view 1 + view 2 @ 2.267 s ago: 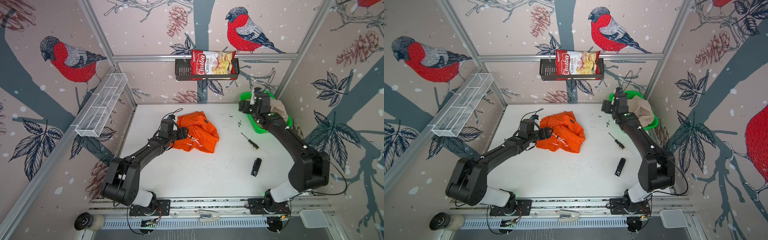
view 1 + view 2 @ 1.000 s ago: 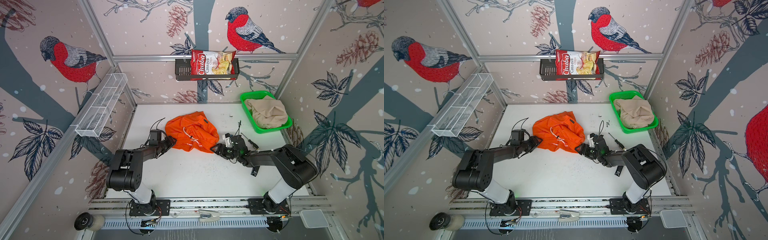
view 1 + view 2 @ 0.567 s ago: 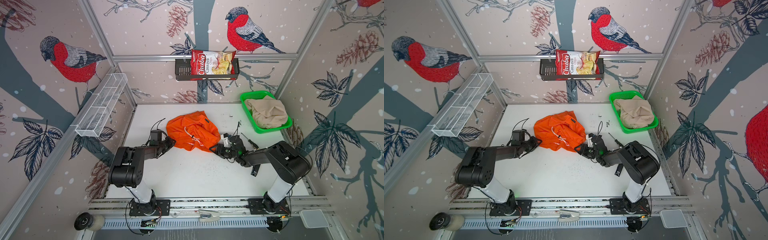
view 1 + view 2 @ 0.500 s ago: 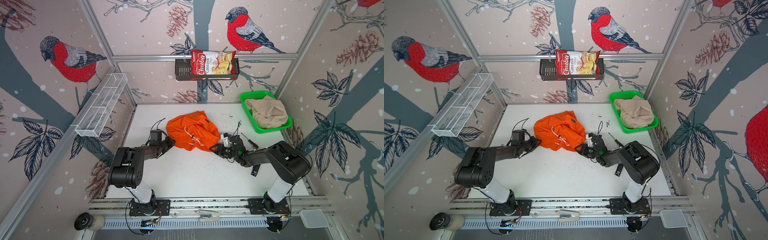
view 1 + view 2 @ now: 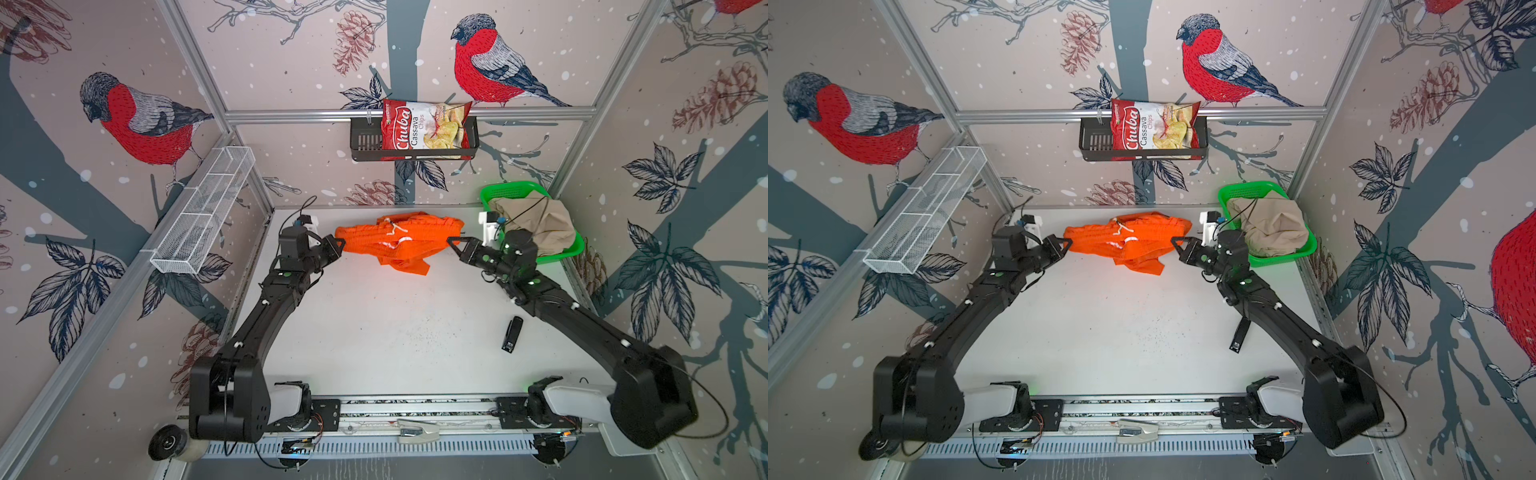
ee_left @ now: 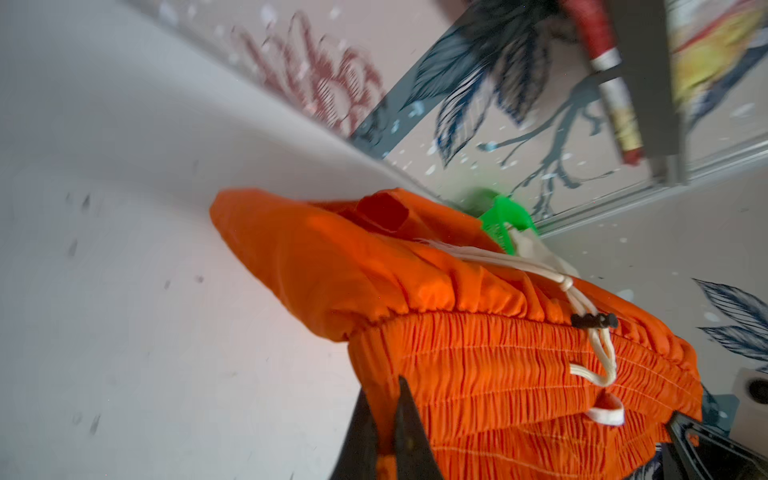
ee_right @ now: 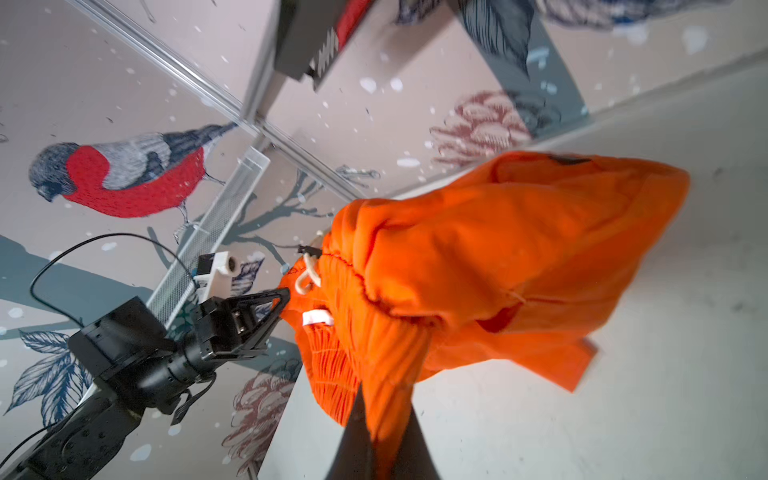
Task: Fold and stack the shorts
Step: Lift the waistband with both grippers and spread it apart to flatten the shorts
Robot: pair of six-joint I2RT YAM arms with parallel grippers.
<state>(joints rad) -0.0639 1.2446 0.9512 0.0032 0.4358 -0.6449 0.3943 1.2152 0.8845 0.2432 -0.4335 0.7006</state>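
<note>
The orange shorts (image 5: 401,243) (image 5: 1129,241) hang stretched in the air between both grippers, above the back of the white table; the gathered waistband and white drawstring (image 6: 590,332) face up and the legs droop below. My left gripper (image 5: 337,242) (image 5: 1066,242) (image 6: 384,399) is shut on the waistband's left end. My right gripper (image 5: 451,242) (image 5: 1175,241) (image 7: 384,409) is shut on its right end. The beige shorts (image 5: 536,226) (image 5: 1273,226) lie bunched in the green basket (image 5: 565,251) (image 5: 1296,255) at the back right.
A black stapler-like object (image 5: 512,334) (image 5: 1239,334) lies on the table by the right arm. A wire shelf (image 5: 203,212) hangs on the left wall. A black rack with a chips bag (image 5: 424,129) is mounted on the back wall.
Both grippers shut on the ends of the orange shorts' waistband, then rose and moved apart toward the back, lifting the shorts off the table and stretching them out.
</note>
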